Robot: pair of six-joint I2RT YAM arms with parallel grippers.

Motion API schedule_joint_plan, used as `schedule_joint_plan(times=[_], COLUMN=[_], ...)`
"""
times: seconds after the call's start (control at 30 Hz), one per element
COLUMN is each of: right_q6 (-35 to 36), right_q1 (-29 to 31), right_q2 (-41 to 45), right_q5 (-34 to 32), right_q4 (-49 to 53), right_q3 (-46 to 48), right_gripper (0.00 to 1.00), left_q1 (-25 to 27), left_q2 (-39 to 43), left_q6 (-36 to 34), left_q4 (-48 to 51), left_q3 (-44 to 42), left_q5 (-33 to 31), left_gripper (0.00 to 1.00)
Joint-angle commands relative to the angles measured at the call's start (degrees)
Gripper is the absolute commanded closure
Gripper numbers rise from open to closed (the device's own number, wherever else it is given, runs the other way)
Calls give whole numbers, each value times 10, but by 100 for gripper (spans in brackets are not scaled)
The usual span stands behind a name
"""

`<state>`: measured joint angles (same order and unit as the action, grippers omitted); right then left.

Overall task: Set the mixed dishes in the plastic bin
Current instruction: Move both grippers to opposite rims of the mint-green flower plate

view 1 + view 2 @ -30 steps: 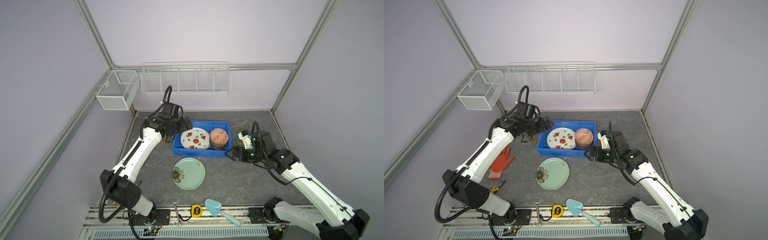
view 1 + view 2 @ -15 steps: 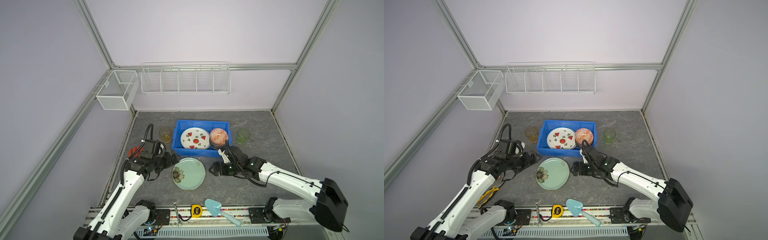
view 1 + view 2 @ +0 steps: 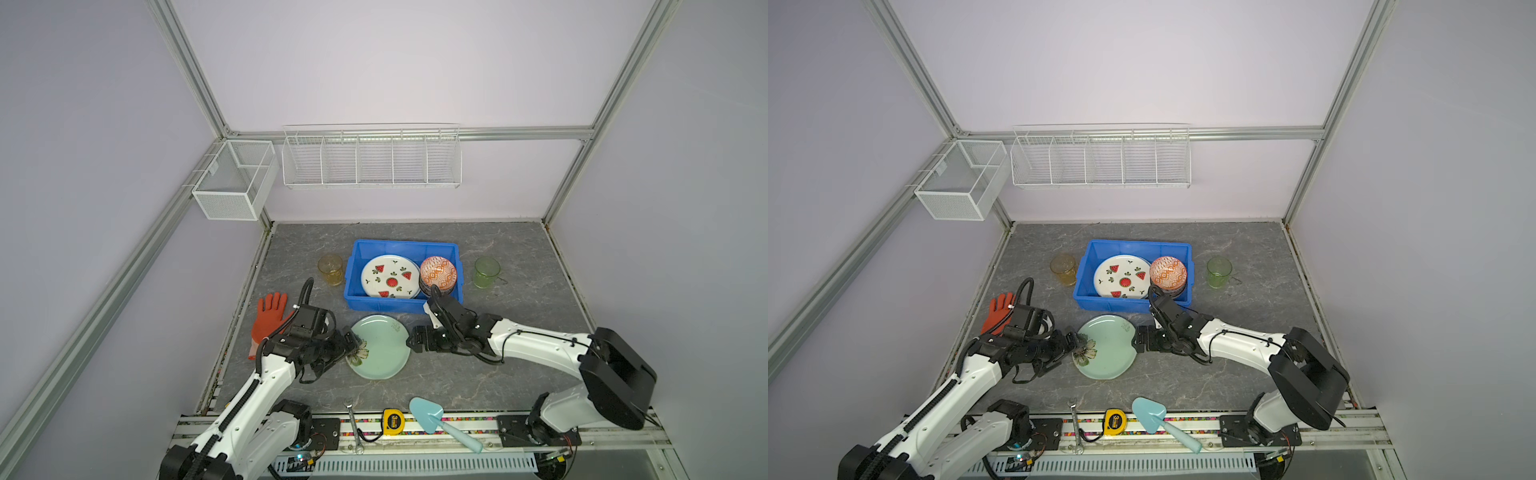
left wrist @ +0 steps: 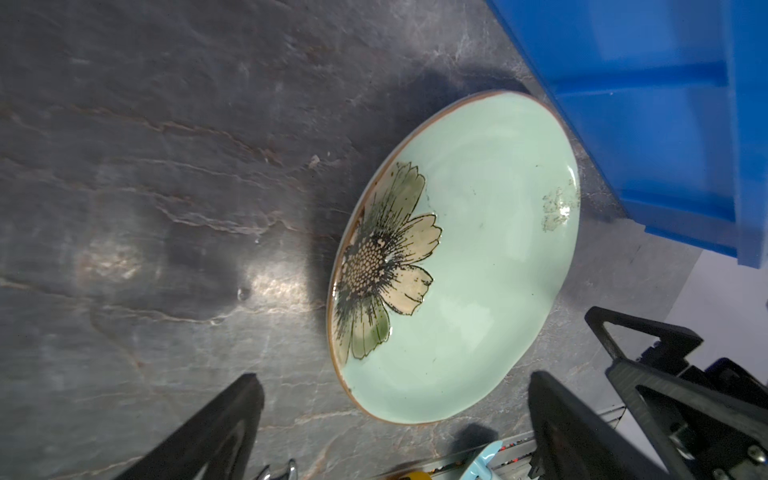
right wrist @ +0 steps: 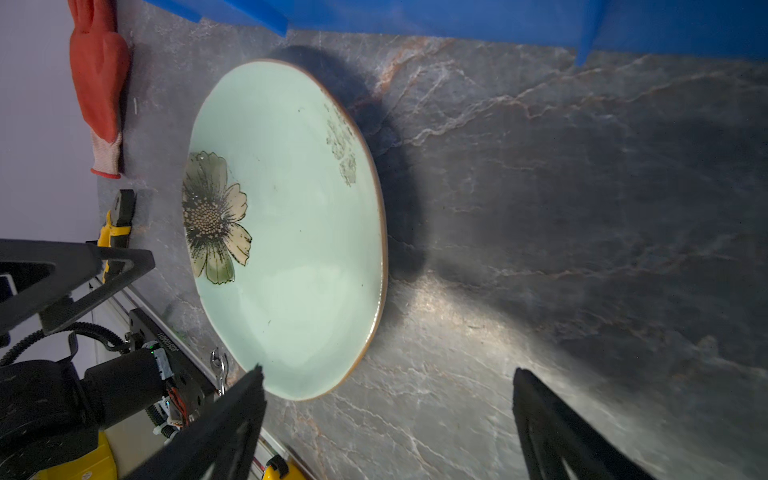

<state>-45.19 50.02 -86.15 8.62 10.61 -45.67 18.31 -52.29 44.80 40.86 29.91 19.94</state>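
1. Spread wide and gripping nothing, the left gripper (image 3: 352,341) is sitting low at the left edge of the pale green plate (image 3: 384,353), close to its dark flower, in both top views.
2. On the opposite side the right gripper (image 3: 412,343) is also keeping its jaws far apart and empty. It is facing the right edge of the same plate. Whether a finger is touching the rim, I cannot tell.
3. Between the two grippers the pale green plate is lying flat on the grey table (image 3: 507,253), a little below the centre of the frame. It is just in front of the blue plastic bin (image 3: 405,244) and outside it.
4. Inside the bin the watermelon plate (image 3: 390,276) is lying in the left part. In the right part the orange-white bowl (image 3: 438,271) is resting on darker bowls that are mostly hidden.
5. On the table the amber cup (image 3: 331,269) is standing upright just left of the bin, and the green cup (image 3: 486,272) is standing near its right side.
6. At the left of the frame the orange glove (image 3: 269,320) is lying beside the left arm. At the lower edge the light-blue trowel (image 3: 428,415) and the yellow tape measure (image 3: 392,419) are lying by the rail.
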Motion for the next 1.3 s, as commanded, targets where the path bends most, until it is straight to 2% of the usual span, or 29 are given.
schedule_joint_plan(times=[0.0,0.43,0.97,1.27], right_q6=[-1,13,6,6], right_q1=[4,6,19,24], right_q2=[-23,-83,-138,-131], right_q5=[6,26,69,71], right_q4=[-35,-75,-140,-155], right_q3=[-12,-38,-66,-64], right_gripper=[4,0,11,18], left_q1=[-3,-4,-3,0], left_q2=[-5,-36,-46,-49], left_q6=[26,35,79,111], left_q4=[-65,-191,-239,-285], left_q3=[-29,-77,-92,-105], left_q5=[17,57,77,85], left_gripper=[1,0,2,2])
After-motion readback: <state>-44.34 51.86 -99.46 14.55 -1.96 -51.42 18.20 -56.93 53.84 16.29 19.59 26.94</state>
